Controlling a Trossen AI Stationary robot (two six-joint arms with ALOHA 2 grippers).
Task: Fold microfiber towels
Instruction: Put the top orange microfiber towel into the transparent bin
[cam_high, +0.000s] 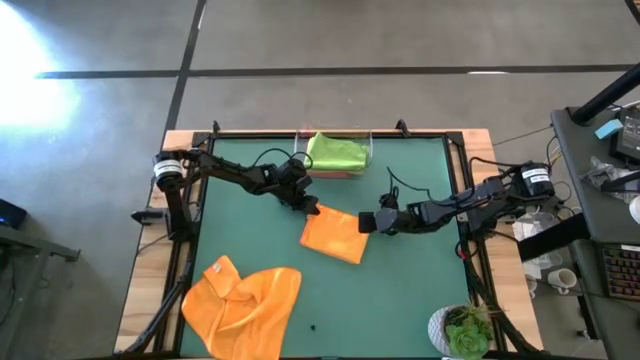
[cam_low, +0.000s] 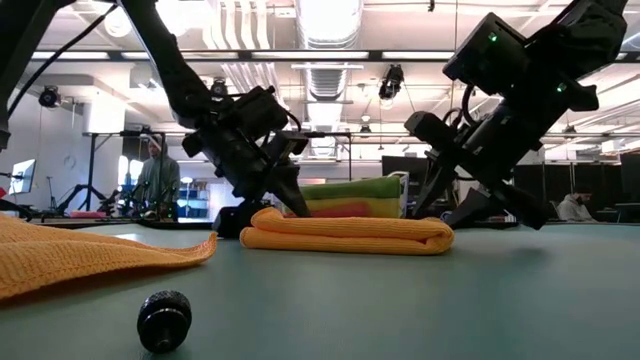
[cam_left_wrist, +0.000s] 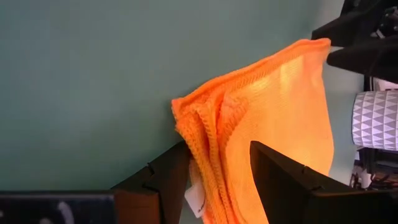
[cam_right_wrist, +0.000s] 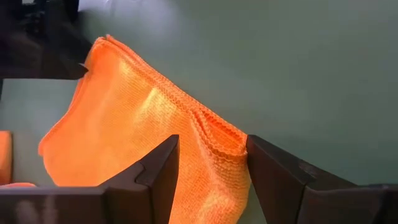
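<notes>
A folded orange towel (cam_high: 333, 236) lies flat at the table's middle; it also shows in the low view (cam_low: 345, 232). My left gripper (cam_high: 310, 208) is part open around its far left corner. My right gripper (cam_high: 366, 222) is part open around its far right corner. A second orange towel (cam_high: 243, 308) lies rumpled and spread at the near left. A green towel (cam_high: 336, 152) sits folded on other folded cloths in a clear tray (cam_high: 366, 140) at the far edge. The yellow towel shows in the tray in the low view; a whole pink one does not show. My left gripper has the folded towel's corner (cam_left_wrist: 208, 134) between its two open fingers, several layers together, their stacked edges showing. The fingers slant down from the table's far left. The towel lies on the table. My right gripper has the towel's opposite corner (cam_right_wrist: 217, 140) between its two open fingers; the cloth bunches into small folds there. The fingers slant down from the table's right. The towel rests on the table.
A small black knob (cam_high: 313, 326) lies on the mat near the front edge, also in the low view (cam_low: 164, 320). A potted plant (cam_high: 462, 330) in a white patterned pot stands at the near right corner. Bare green mat lies between the towels.
</notes>
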